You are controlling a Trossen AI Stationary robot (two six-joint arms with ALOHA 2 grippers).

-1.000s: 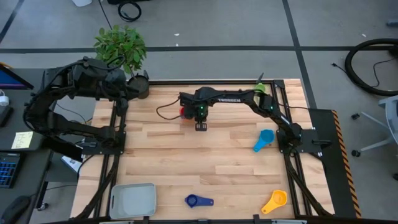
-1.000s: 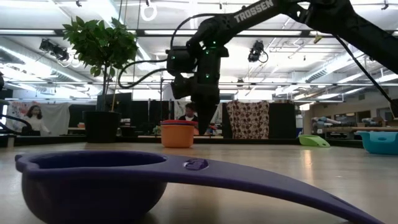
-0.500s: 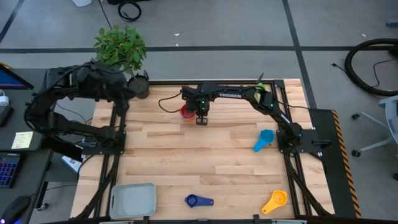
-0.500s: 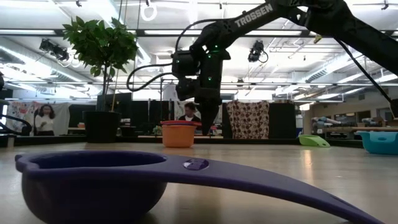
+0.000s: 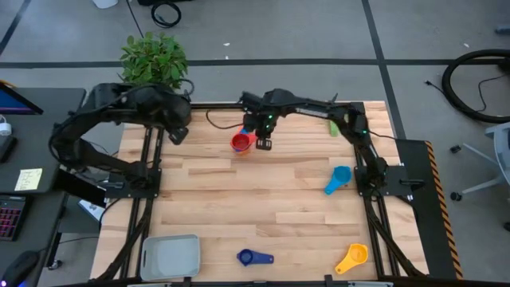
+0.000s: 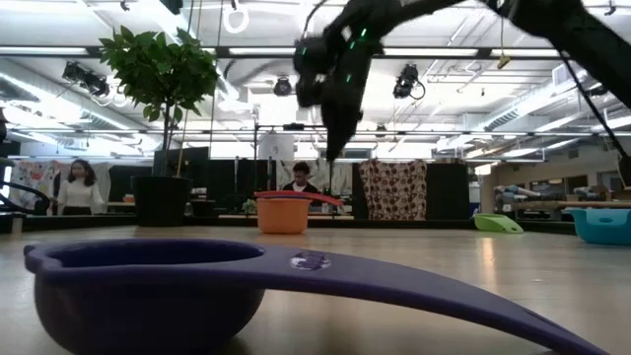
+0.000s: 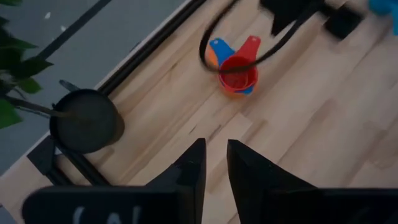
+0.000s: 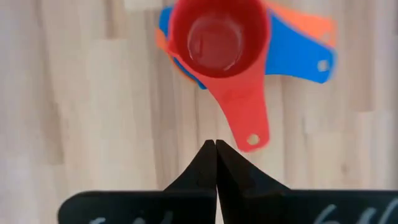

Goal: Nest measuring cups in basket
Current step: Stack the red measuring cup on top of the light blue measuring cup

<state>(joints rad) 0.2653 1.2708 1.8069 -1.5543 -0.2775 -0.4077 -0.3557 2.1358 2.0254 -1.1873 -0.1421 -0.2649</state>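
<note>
Measuring cups lie scattered over the wooden table (image 5: 263,199), and the right gripper (image 5: 264,143) hangs above its upper middle with its two fingers (image 8: 205,165) pressed together on nothing, their tips just short of the red cup's (image 8: 225,46) flat handle. That red cup sits upright as the top of a small stack, nested in a blue cup (image 8: 297,53) and an orange one (image 8: 308,25) whose handles fan out beneath it; the stack rests on the boards just left of the gripper in the high view (image 5: 241,143). Farther out, a light blue cup (image 5: 338,178) lies at the right side of the frame, a yellow-orange cup (image 5: 351,258) at lower right, a dark blue cup (image 5: 254,257) at lower centre, and a green cup (image 5: 334,126) near the upper right edge. The basket (image 5: 170,257) sits at lower left. The left gripper (image 7: 212,163), fingers a little apart, hovers at upper left beside the dark plant pot (image 7: 86,121).
</note>
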